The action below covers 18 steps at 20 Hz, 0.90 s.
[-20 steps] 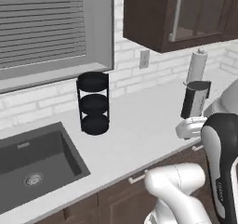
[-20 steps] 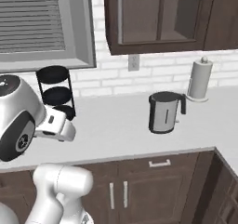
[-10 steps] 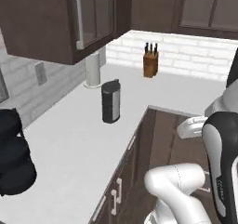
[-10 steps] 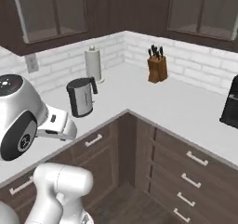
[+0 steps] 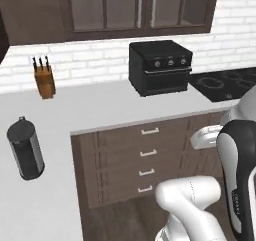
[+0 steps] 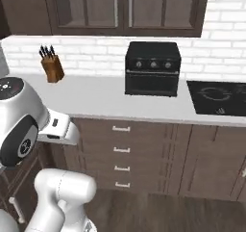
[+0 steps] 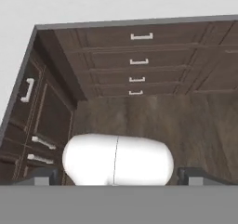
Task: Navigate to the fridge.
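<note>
Four drawers ahead of gripper; toaster oven above.

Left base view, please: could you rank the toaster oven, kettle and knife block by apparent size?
1. Toaster oven, largest.
2. Kettle, though it stands nearer the camera, which flatters it.
3. Knife block, smallest, but farther away.

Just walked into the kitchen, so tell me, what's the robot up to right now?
It is handling nothing; it is meant to drive to the fridge. At this moment it faces a counter corner with a black toaster oven, a knife block, a kettle and a cooktop, above a stack of drawers.
</note>
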Tool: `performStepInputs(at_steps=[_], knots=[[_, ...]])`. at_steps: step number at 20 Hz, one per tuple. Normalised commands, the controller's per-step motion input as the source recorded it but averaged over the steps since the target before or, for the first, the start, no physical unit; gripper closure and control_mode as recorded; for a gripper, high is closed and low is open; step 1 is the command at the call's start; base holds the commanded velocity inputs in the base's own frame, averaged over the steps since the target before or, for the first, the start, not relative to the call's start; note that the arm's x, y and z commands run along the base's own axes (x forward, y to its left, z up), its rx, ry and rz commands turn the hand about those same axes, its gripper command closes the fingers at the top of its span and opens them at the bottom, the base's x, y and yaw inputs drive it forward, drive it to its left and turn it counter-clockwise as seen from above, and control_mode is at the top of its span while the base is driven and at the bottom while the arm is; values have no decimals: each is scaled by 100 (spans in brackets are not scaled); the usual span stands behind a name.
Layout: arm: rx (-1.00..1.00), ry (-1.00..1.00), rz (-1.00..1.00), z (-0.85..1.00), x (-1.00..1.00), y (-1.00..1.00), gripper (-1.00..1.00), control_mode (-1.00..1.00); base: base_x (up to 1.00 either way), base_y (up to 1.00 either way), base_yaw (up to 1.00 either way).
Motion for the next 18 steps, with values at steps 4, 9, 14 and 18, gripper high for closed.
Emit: performStepInputs(at_steps=[4, 9, 14, 18], knots=[[0, 0, 0, 0, 0, 0, -100, 100, -5, 0, -100], [0, 0, 0, 0, 0, 0, -100, 100, -3, 0, -100], [0, 0, 0, 0, 0, 0, -100, 100, 0, 0, -99], [0, 0, 0, 0, 0, 0, -100, 100, 4, 0, -90]])
